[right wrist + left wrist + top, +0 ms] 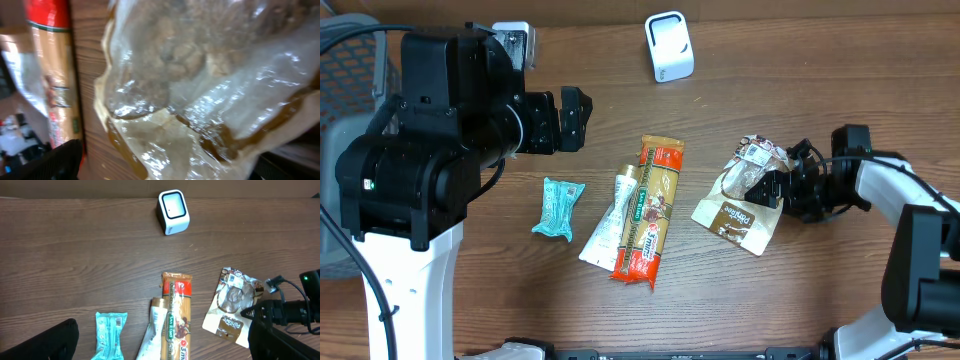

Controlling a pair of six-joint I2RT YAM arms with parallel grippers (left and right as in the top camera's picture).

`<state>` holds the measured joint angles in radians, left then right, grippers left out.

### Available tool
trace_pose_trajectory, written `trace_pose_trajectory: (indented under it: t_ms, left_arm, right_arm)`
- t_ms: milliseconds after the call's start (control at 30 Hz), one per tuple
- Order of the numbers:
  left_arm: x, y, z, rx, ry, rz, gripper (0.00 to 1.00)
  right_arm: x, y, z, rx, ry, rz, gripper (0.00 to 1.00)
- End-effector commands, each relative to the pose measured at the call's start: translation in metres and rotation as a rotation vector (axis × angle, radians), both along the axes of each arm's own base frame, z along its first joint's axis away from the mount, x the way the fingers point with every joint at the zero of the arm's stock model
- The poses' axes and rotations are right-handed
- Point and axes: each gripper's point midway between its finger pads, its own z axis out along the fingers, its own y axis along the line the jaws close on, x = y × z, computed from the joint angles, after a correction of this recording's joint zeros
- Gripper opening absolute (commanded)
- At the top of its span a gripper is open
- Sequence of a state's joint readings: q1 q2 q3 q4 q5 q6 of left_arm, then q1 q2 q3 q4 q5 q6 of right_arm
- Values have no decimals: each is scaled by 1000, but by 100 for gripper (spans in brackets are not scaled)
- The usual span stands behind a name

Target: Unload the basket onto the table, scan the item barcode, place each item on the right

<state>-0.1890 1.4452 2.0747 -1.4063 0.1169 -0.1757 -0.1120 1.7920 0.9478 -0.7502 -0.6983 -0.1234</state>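
Right gripper [782, 185]: jaws spread wide at the bag [745, 195], not clamped on it.

Bag lies flat on the table [800, 70] by the right arm, its right edge between the fingers; the barcode label shows at its top. Pasta pack [650, 210], tube [615, 215] and teal packet [558, 207] lie to its left. Scanner [669, 46] stands well apart at the far edge. Left gripper [582, 118] hangs open and empty. Step judged: pickup. Next: close on the bag's edge, lift it, and turn the code to the scanner window.
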Motion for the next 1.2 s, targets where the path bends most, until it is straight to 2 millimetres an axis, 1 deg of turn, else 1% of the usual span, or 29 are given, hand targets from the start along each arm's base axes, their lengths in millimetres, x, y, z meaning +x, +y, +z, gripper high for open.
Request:
trace_pose_trajectory:
  t_ms: [0,100,200,367,433,533,667,733,800,867,900,933,967,1000,1067,1167]
  left_arm:
    - [1,-2,2,9,-13,-22,100]
    - [1,-2,2,9,-13,-21,100]
    - [1,-2,2,9,-13,-21,100]
    - [1,-2,2,9,-13,-21,100]
    - [1,-2,2,9,-13,-21,100]
    - [1,-2,2,9,-13,-21,100]
    - [1,-2,2,9,-12,-21,99]
    - [1,-2,2,9,-12,-21,100]
    - [1,-2,2,9,-13,-21,100]
    - [1,-2,2,9,-13,-21,100]
    - [1,-2,2,9,-12,-21,100]
    - [1,-2,2,9,-12,-21,99]
    - [1,-2,2,9,-13,-21,100]
    - [1,-2,2,9,-12,-21,100]
    - [1,-2,2,9,-13,-21,100]
    - [1,-2,2,9,-12,-21,100]
  right_arm:
    - [-23,11,-19,75,53,-27,99]
    - [-25,12,-35,81,47,-96,98]
    - [-23,11,-45,87,34,-158,95]
    - [-18,11,-55,70,8,-227,81]
    - [-17,16,-55,72,-7,-215,78]
    - [-15,28,-55,61,-31,-180,75]
    - [-15,38,-63,-23,-45,-148,74]
    - [-16,41,-66,-57,-53,-133,70]
    - [-15,42,-68,-78,-63,-126,61]
    - [-14,42,-68,-83,-71,-124,41]
    - [-13,43,-67,-80,-71,-123,27]
    - [-13,44,-66,-75,-69,-122,19]
    - [-12,44,-65,-73,-68,-123,13]
    - [-12,43,-64,-73,-62,-124,8]
    - [-11,41,-61,-66,-39,-131,4]
    - [-7,37,-48,-52,17,-142,4]
